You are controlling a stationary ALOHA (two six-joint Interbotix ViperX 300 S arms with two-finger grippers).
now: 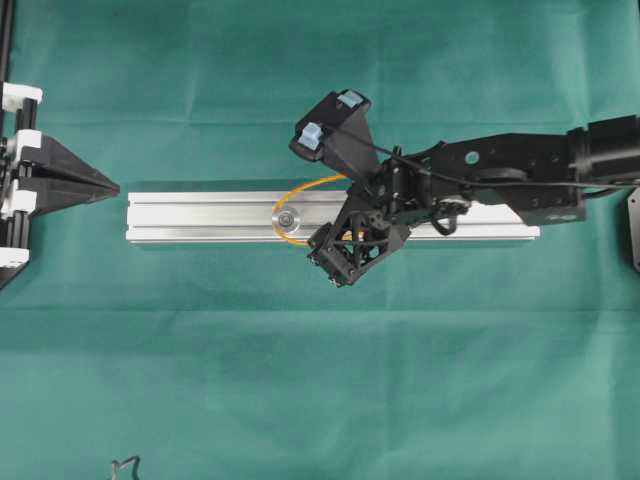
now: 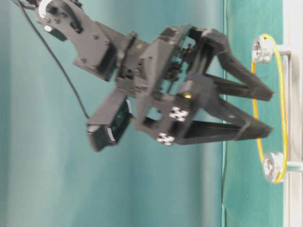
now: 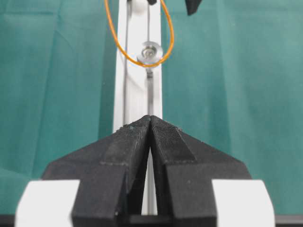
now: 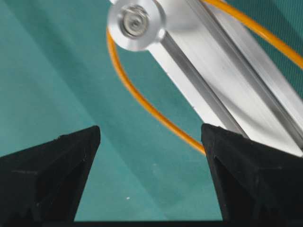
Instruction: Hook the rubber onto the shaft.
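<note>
Both shafts point(image 2: 262, 49) carry the rubber point(image 2: 282, 94) looped around them, so the right gripper point(image 2: 265, 111) stands wide, holding nothing

A green cloth point(image 1: 300, 360) covers the table; a small dark object point(image 1: 124, 466), perhaps wire.

We can read no words, numbers or brands anywhere; the right gripper point(image 2: 265, 111) bears only two small black-and-white checker markers point(image 2: 178, 113), not legible text.
</note>
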